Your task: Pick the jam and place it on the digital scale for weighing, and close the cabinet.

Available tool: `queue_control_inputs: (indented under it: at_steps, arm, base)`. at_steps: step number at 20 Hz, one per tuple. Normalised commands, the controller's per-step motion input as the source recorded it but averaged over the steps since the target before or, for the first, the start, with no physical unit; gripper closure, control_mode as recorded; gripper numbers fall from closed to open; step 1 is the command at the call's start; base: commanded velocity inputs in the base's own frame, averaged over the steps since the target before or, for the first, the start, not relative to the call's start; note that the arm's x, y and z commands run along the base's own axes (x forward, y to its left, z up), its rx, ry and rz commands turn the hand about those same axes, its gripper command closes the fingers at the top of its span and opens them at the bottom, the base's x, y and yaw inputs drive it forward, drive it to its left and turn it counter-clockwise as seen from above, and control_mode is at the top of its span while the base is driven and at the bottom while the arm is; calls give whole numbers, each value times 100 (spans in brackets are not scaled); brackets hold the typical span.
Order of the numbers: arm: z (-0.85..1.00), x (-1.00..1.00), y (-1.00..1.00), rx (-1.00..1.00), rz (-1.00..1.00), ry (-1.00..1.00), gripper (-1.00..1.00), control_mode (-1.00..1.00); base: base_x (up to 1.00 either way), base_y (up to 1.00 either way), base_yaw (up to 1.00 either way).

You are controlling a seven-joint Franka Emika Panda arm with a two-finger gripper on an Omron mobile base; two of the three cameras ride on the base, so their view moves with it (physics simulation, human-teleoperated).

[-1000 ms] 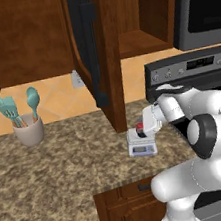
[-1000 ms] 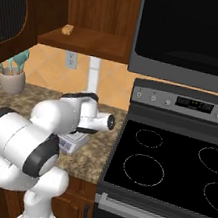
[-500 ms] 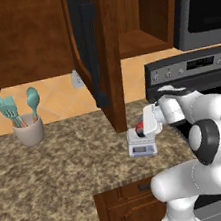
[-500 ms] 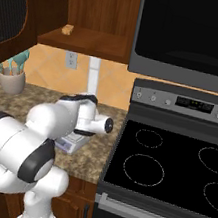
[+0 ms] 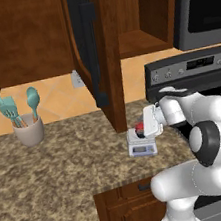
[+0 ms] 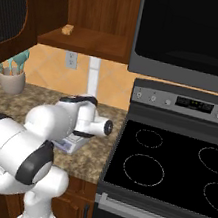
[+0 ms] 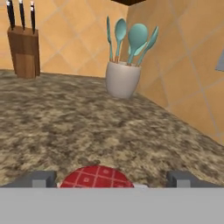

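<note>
In the left base view, the small red rounded jam jar [image 5: 140, 127] is seen resting on the flat white-grey square digital scale [image 5: 141, 143] on the speckled brown stone worktop [image 5: 65, 165]. The end effector [image 5: 146, 125], compared with a second ago, has drawn slightly back, its jaws spread apart. The tall reddish-brown wooden cabinet's door [image 5: 96, 54] stands open.

In the right base view, the scale [image 6: 66, 144] is mostly hidden by the arm.

In the hand view, the jar's red checked top [image 7: 97, 177] is cut off between the separated fingertips [image 7: 39, 178]. A pale cup [image 7: 122, 78] holds teal utensils [image 7: 131, 41].

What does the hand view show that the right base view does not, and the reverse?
Hand view alone: a knife block on the counter, and the red jam between the open gripper fingertips. Right base view alone: the stove, the dark oven above it, the scale. Both: the utensil holder with teal utensils.
</note>
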Motion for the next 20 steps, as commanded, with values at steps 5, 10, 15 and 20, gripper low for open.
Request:
queue_control_inputs:
  at_steps: [5, 10, 15, 20]
  arm:
    - [44, -25, -7, 1, 1, -13, -100, -100]
    - [-12, -3, -2, 4, 9, -5, -100, -100]
    - [85, -83, 0, 0, 0, -31, -100, -100]
    - [90, -100, 7, -9, 0, -51, -100, -100]
  base:
    - [0, 0, 0]
    - [0, 0, 0]
    - [0, 0, 0]
    - [0, 0, 0]
